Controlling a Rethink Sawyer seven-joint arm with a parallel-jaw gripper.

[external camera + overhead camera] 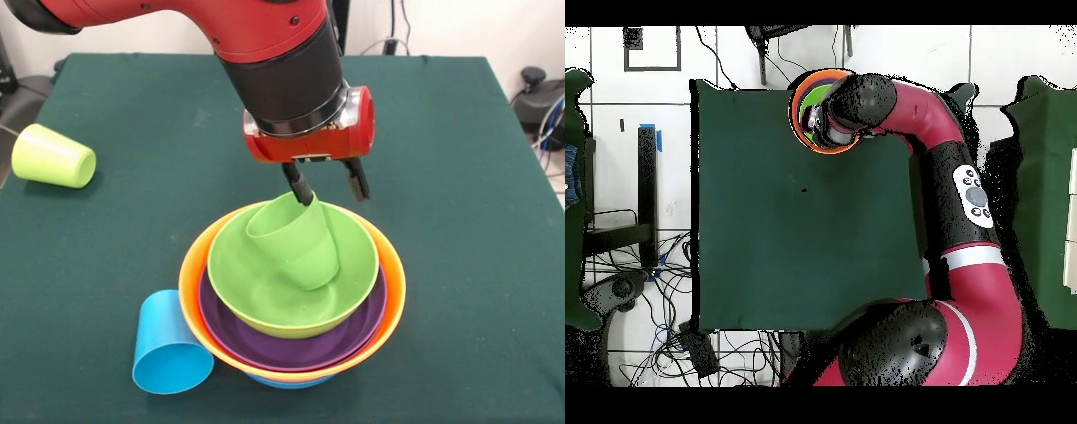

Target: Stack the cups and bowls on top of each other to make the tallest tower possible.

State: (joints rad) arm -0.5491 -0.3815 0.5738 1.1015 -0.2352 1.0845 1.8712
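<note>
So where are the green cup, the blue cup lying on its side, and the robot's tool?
green cup (296,240), front view, on its side wall.
blue cup (168,344), front view, on its outer wall.
tool (328,187), front view, midway between its fingertips.

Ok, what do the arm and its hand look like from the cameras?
The arm is glossy red with black joint sections, a silver band and a grey button panel on the forearm. The wrist is a black cylinder with a metallic ring above a red block. The hand has two slim black fingers.
</note>
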